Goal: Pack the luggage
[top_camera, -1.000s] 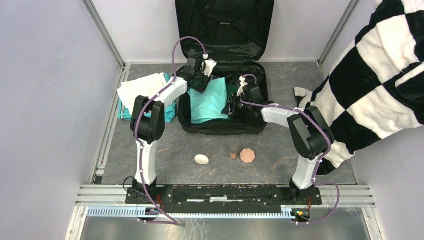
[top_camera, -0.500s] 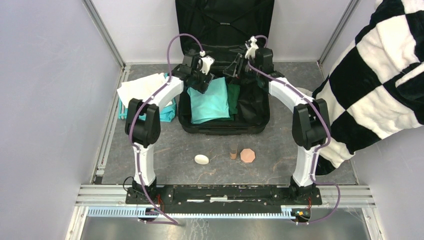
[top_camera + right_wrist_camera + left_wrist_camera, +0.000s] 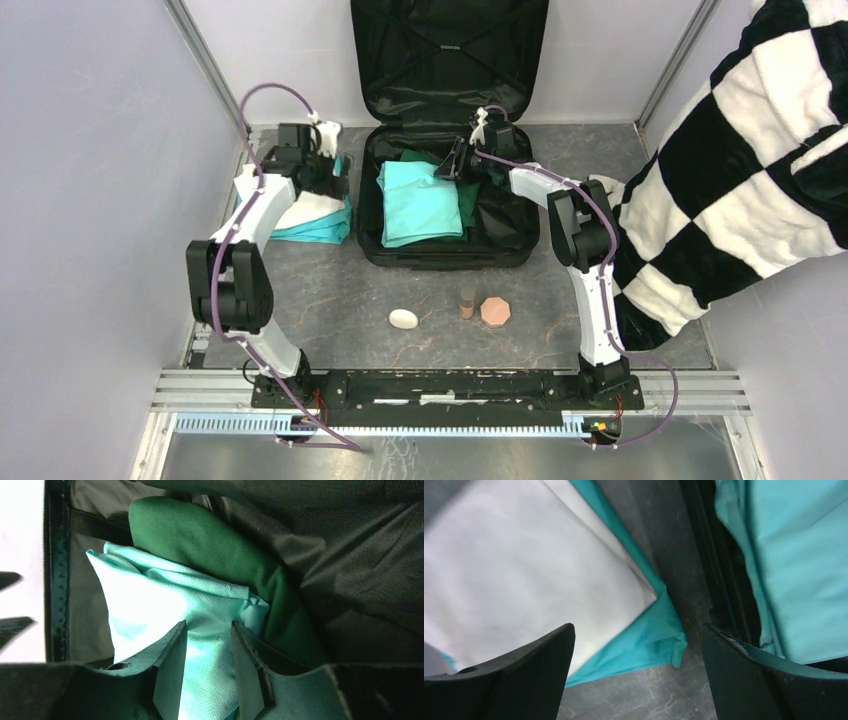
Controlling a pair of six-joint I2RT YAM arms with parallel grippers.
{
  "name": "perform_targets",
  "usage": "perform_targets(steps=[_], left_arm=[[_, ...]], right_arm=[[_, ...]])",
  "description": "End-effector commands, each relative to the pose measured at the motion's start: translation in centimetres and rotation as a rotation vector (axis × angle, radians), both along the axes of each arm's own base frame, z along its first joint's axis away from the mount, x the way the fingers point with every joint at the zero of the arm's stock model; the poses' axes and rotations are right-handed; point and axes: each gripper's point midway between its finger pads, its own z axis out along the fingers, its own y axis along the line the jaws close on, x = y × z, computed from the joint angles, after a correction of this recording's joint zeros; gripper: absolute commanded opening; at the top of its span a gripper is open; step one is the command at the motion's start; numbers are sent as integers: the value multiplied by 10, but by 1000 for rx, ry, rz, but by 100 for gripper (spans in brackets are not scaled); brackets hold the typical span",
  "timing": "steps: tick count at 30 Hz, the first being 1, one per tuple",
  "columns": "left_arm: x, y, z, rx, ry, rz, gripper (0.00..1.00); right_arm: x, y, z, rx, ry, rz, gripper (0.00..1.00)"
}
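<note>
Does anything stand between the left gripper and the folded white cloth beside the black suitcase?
Nothing visible does. The open left gripper hovers over a corner of the folded white cloth, which lies on a teal cloth beside the black hard-shell suitcase.

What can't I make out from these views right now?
1. Right wrist: whether the right gripper pinches the teal garment or hovers; its fingers hide contact.
2. Top: the luggage floor, covered by garments.
3. Top: clothes stack partly hidden by the left arm; cut off at left wrist frame edges.
4. Top: white oval item, too small to identify.
</note>
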Motion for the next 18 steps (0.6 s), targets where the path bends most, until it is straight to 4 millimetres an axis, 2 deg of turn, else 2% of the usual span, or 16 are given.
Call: perform_targets(steps=[1,4,8,10,11,14,18], left_arm=[[8,5,-48,68,41,48,100],[22,8,-63,64,42,104,98],[38,24,-78,109,46,193,85],[39,27,-89,118,62,204,79],[38,27,-94,117,74,203,77],[35,25,-106,82,111,184,68],[29,14,-116,24,163,124,65]], right_arm=[[2,7,54,-84,-167,-1,50],[-13,2,87,-147,-241,-8,60],[-44,-11,124,-192,-333,-30,66],[-63,-15,124,-201,-337,-24,66],[-69,-15,136,-185,-372,-26,66],[-90,-17,134,-193,-365,-8,65],[-108,-25,125,-209,-351,-3,64]])
